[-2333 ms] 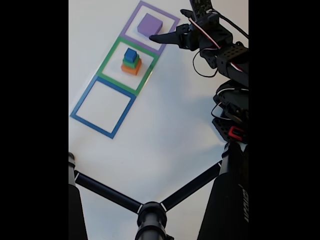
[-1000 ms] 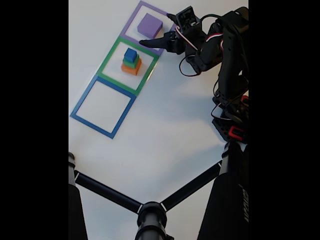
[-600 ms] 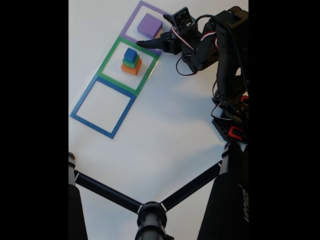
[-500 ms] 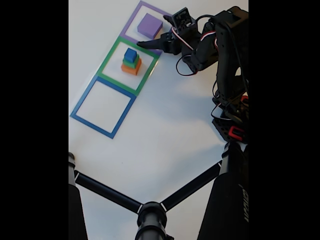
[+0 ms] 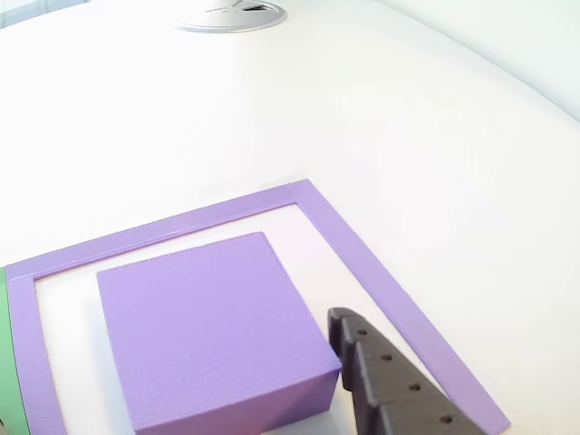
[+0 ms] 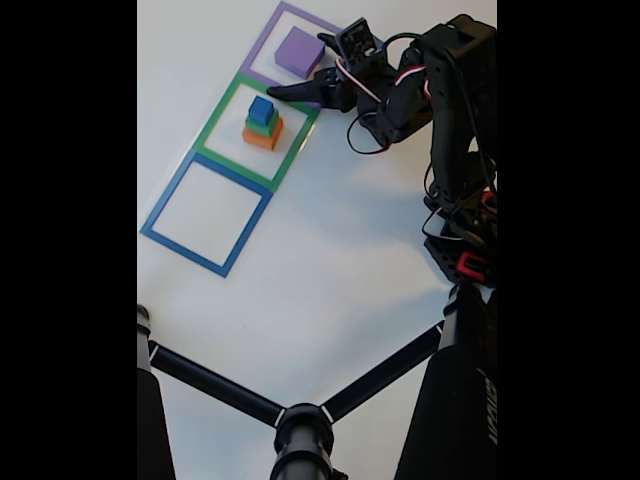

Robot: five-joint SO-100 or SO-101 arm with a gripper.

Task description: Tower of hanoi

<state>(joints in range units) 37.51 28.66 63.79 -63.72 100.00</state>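
White table (image 6: 330,250) — claw (image 6: 300,70) beside purple block (image 6: 299,50), no legible writing.

In the fixed view, three square outlines (image 6: 258,119) are laid in a diagonal row on the surface (image 6: 340,260). The widest block (image 6: 299,51) is set inside the far outline; a three-block stack (image 6: 262,124) is set inside the middle one. The claw (image 6: 295,88) is placed beside the widest block.

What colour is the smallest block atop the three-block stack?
Blue; the small top cube shows best in the fixed view.

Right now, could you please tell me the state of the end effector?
End effector: open and empty, one finger low beside the purple block, not gripping it.
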